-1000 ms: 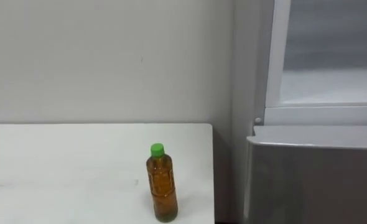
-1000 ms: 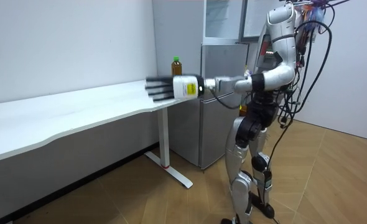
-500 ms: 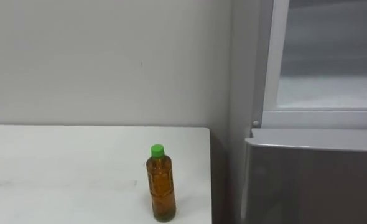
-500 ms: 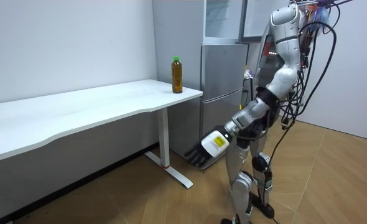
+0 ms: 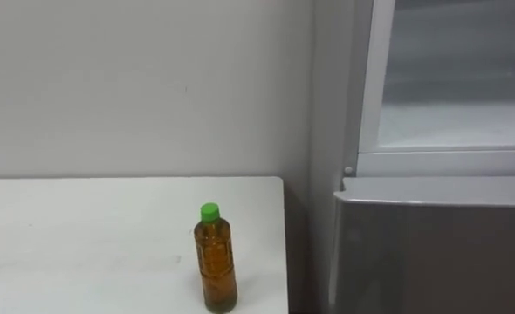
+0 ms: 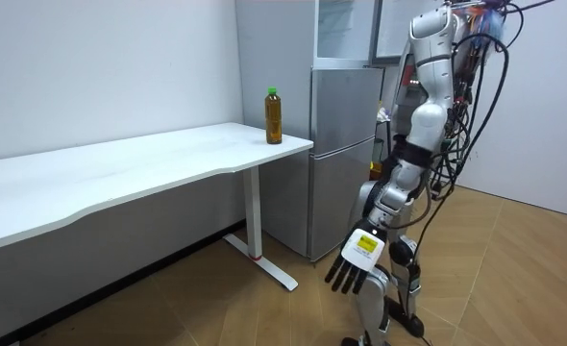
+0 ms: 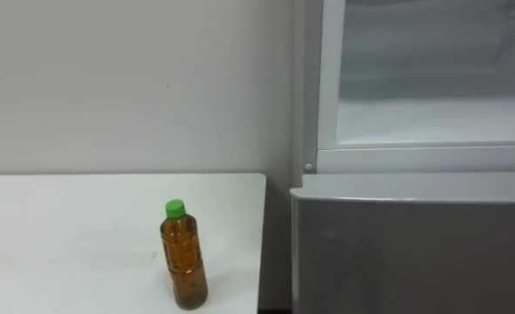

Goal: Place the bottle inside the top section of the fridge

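Bottle (image 5: pixel 216 259) — amber liquid inside, green cap, label print too small to read — stands upright near the right edge of the white table (image 5: pixel 83 235). To its right is the grey fridge (image 5: pixel 432 244), whose upper compartment (image 5: pixel 454 113) shows a pale interior. The left hand (image 6: pixel 357 269) hangs low beside the robot, fingers straight and spread.

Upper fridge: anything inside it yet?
Nothing shows inside the upper fridge: bare white floor and back wall. Its top part lies beyond the frame. The bottle stands on the table.
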Controlling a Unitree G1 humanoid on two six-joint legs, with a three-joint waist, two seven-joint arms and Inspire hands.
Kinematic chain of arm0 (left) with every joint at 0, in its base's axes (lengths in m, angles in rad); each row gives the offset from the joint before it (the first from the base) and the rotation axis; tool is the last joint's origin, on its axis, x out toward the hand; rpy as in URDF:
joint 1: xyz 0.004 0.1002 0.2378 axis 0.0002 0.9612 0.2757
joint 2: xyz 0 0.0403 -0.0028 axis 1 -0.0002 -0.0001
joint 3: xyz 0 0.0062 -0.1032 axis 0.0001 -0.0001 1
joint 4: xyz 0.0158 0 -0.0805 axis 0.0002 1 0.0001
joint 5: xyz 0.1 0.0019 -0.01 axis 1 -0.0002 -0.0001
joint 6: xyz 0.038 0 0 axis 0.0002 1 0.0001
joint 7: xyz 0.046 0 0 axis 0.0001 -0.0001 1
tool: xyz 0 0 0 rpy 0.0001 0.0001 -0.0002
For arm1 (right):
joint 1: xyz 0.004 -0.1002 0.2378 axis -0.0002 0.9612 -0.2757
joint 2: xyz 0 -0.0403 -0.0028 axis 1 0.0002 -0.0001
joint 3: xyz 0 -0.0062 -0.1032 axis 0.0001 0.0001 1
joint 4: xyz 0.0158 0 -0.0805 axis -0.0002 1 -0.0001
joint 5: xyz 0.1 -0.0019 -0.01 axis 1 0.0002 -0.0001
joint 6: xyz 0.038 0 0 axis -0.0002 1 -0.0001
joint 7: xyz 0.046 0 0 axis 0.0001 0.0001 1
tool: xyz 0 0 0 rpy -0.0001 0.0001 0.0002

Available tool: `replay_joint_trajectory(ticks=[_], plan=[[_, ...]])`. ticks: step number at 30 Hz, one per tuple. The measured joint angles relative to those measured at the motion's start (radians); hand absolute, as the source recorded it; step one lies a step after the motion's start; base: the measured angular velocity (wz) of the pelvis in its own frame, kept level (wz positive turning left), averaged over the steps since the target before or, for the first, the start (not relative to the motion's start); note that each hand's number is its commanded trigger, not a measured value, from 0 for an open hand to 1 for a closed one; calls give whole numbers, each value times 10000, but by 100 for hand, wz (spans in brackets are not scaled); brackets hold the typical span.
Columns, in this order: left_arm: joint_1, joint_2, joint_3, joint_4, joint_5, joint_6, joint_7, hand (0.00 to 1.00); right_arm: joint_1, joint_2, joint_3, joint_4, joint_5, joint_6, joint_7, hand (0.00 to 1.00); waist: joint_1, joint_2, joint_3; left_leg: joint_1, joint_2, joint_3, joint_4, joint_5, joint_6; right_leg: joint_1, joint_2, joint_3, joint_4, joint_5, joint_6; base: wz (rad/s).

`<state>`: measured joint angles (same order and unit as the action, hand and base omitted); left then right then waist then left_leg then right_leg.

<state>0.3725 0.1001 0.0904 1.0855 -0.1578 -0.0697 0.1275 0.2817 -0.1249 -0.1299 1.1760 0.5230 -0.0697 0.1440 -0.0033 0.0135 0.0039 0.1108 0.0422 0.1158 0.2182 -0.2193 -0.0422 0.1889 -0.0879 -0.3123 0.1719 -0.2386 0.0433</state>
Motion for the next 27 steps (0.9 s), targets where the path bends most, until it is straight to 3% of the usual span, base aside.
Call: replay_joint_trajectory(ticks=[9, 15, 19, 27], plan=[[-538, 261, 4, 173, 1431, 685, -539, 0, -326, -4, 111, 26, -188, 216, 131, 0, -220, -76, -22, -3, 6, 214, 7, -6, -1, -136, -21, 170, 23, -5, 7, -7], [-740, 370, -195, 372, 1639, 844, -748, 0, -436, -85, 493, -59, -176, 278, 223, 0, -213, -103, -16, 3, 29, 349, 99, -7, -1, -158, -15, 355, 21, -4, 6, -9], [-759, 374, -246, 343, 1746, 861, -776, 0, -412, -112, 737, -616, -203, 306, 210, 0, -200, -144, -42, -111, 39, 353, 183, -9, 0, -246, -16, 376, 65, -2, 2, 0], [-918, 431, -373, 331, 1732, 630, -1175, 0, -598, -186, 1107, -2848, -1010, 231, 927, 0, -197, -35, 54, -139, 46, 358, 178, -23, 5, -307, -25, 349, 137, 2, 0, 0]])
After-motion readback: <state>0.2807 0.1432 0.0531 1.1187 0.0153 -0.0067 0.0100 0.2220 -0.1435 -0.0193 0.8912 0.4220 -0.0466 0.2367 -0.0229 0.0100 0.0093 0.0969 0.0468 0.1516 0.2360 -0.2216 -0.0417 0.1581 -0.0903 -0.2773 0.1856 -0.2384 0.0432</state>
